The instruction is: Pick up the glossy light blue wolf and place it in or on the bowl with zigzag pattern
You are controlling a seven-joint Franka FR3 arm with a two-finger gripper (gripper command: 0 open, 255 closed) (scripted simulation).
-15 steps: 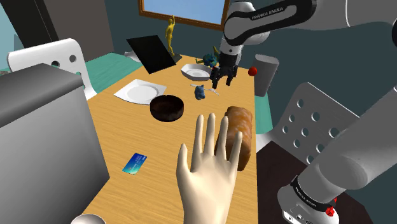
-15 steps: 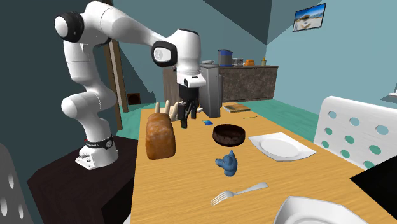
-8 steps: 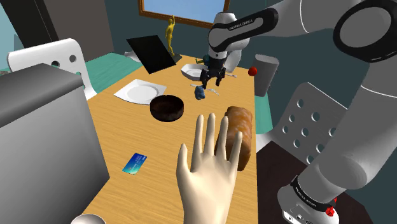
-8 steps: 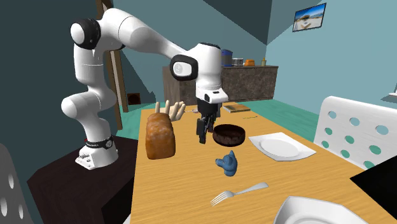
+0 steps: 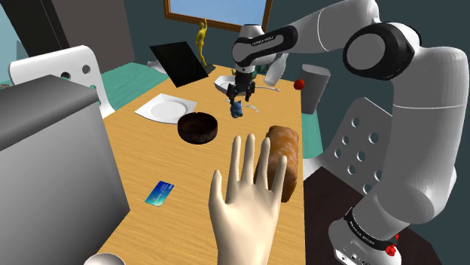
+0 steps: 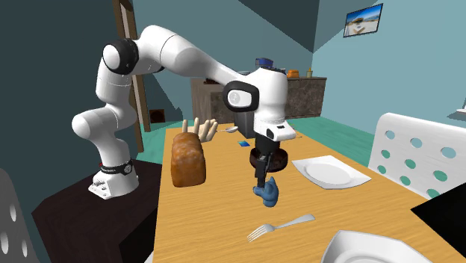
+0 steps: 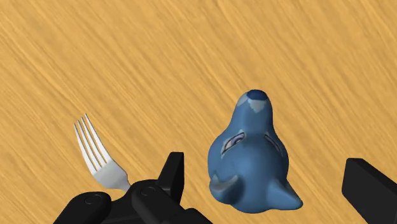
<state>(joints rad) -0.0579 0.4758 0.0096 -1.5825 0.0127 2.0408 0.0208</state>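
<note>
The glossy blue wolf [image 7: 251,156] stands on the wooden table [image 5: 151,162], snout pointing away from the hand. My black gripper [image 7: 264,165] is open and hangs just above it, one finger on each side, neither touching. From the shoulder view the gripper [image 5: 240,95] is right over the wolf [image 5: 236,110]; across the table the gripper [image 6: 261,178] hovers at the wolf [image 6: 267,193]. A dark round bowl [image 5: 198,126] sits close by toward the stand, partly hidden behind the gripper [image 6: 272,158]. A white bowl [image 5: 232,83] lies beyond the wolf.
A silver fork [image 7: 98,159] lies beside the wolf. A white square plate [image 5: 167,110], a bread loaf [image 5: 280,160], a pale model hand [image 5: 245,203], a blue card [image 5: 159,193] and a big grey box [image 5: 45,150] share the table. White chairs [image 6: 418,153] flank it.
The arm has swung to the shoulder view's left and come down over the wolf. The fingers have stayed open. Nothing on the table has moved.
</note>
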